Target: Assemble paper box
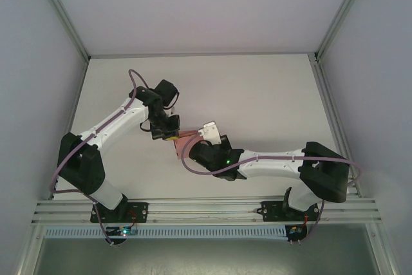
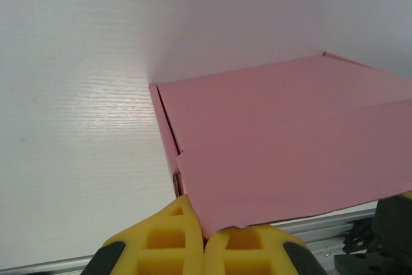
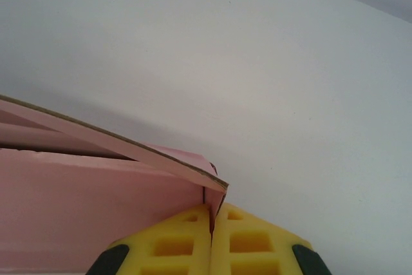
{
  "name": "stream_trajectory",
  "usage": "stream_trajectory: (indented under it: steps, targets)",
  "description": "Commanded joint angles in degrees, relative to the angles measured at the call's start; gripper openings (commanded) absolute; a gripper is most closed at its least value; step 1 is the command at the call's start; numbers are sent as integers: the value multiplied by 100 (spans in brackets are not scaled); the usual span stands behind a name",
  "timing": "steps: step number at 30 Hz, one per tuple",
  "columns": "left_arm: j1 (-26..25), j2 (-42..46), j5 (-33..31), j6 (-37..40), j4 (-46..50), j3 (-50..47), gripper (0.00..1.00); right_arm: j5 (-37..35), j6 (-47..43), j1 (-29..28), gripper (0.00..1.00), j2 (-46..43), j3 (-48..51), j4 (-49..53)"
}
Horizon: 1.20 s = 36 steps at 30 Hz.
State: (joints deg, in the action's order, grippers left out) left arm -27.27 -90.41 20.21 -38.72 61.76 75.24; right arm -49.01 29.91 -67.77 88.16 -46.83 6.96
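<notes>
The thin pink card box [image 1: 185, 140] is midway on the white table [image 1: 257, 94], maybe lifted. The left gripper [image 2: 205, 239] and right gripper [image 3: 211, 223] pinch its edges. Light and bendy, I think; hold near folds.

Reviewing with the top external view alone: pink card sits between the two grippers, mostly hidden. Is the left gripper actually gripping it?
Observer: Yes. The left wrist view shows the left gripper shut on an edge of the paper box.
Operator: And the right one?
Observer: The right wrist view shows the right gripper shut on a corner of the box, with a flap above it ajar.
</notes>
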Motion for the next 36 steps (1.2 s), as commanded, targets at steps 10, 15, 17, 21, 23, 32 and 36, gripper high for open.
stream_trajectory:
  steps: [10,15,17,21,23,32,36]
  targets:
    - [-373,61,-716,1066,49,-608,0,874,-11,-193,0,369,164,441]
    - [-716,504,-822,564,-1418,-1726,0,899,-3,-183,0,256,261,178]
    - [-918,683,-1267,318,-1984,-2198,0,923,-12,-175,0,134,253,145]
    - [-1424,830,-2023,78,-2527,-2744,0,1110,-71,-162,2,-288,308,-27]
    - [-1658,824,-2315,11,-2755,-2903,0,1328,-143,-94,8,-585,411,-321]
    - [-1855,877,-2732,134,-3123,-2954,0,3343,52,1043,82,-2006,967,-1320]
    - [-1979,1113,-2907,129,-3264,-3097,0,3264,299,1331,89,-2426,1034,-1179]
